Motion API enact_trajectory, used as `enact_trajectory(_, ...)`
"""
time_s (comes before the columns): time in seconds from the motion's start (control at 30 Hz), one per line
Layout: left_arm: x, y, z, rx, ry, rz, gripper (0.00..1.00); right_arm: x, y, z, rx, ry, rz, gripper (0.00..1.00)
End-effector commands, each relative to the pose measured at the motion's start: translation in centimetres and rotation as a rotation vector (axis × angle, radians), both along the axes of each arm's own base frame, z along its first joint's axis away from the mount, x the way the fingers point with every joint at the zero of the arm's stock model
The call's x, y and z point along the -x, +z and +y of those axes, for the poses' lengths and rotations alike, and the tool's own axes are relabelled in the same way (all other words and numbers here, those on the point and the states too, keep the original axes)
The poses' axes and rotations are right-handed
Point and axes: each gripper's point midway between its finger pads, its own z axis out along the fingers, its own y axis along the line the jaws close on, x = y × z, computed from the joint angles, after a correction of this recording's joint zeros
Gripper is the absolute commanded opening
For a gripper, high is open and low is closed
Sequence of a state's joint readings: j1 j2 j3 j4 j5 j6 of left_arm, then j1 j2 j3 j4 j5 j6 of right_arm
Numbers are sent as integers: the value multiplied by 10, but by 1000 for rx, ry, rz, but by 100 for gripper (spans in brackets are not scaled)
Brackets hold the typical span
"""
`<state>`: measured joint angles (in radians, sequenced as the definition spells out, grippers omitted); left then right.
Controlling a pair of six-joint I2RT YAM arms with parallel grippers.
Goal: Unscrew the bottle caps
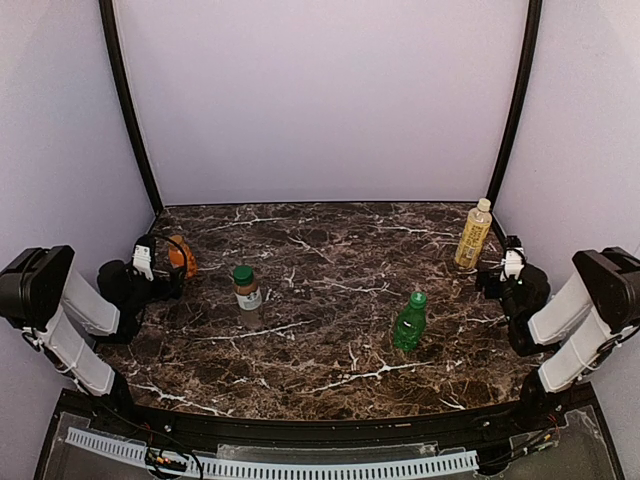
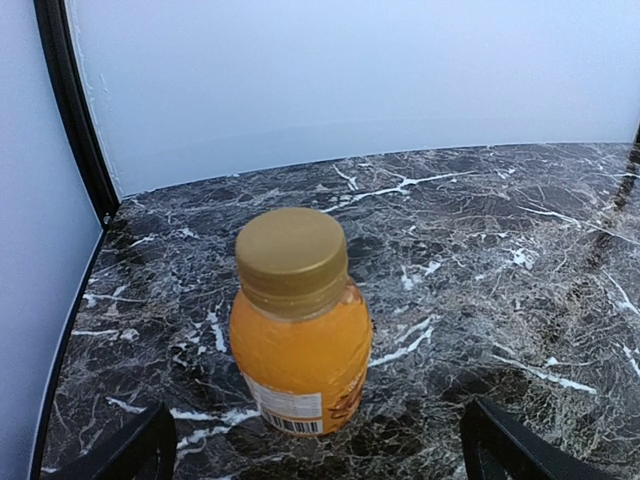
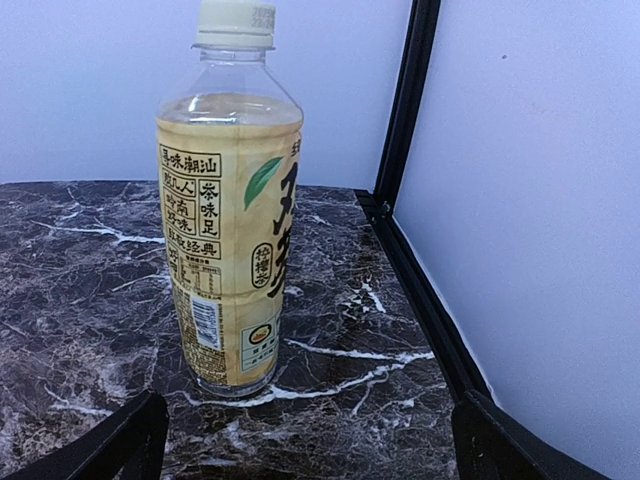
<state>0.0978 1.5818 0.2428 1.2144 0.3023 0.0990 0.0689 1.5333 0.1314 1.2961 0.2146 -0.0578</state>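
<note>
Four capped bottles stand upright on the marble table. An orange juice bottle point(image 1: 181, 256) point(image 2: 300, 350) with a tan-gold cap point(image 2: 291, 250) stands at the left, just ahead of my open left gripper point(image 1: 160, 262) point(image 2: 315, 455), whose fingers lie to either side of it and apart from it. A tall tea bottle point(image 1: 472, 236) point(image 3: 230, 220) with a pale yellow cap point(image 1: 484, 204) point(image 3: 236, 22) stands at the back right, ahead of my open right gripper point(image 1: 500, 268) point(image 3: 305, 450). A small bottle with a dark green cap point(image 1: 242, 273) stands centre-left. A green bottle with a bright green cap point(image 1: 418, 298) stands centre-right.
Pale walls enclose the table on three sides, with black frame posts point(image 1: 127, 100) point(image 1: 515, 100) at the back corners. The black frame rail point(image 3: 425, 290) runs close to the tea bottle's right. A black front rail point(image 1: 300, 425) edges the near side.
</note>
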Motion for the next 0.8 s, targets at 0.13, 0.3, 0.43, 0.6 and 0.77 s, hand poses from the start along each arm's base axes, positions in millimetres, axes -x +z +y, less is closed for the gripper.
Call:
enact_trajectory(0.13,-3,42,12,23,58,-39,100,0,44,-2,19,-22,-181,99)
enact_trajectory(0.3,7,51,7,16,9,-74,96,2,49,-2,32,-21,-200,99)
enact_trajectory(0.43,-7,51,26,80,73,41,94,-3,95,0,41,-2,-193,99)
enact_trajectory(0.6,-22,72,28,15,33,186,96,12,181,-1,133,12,-300,99)
enact_trajectory(0.77,1,94,3,1,-117,282,96,36,237,25,-44,182,-371,97)
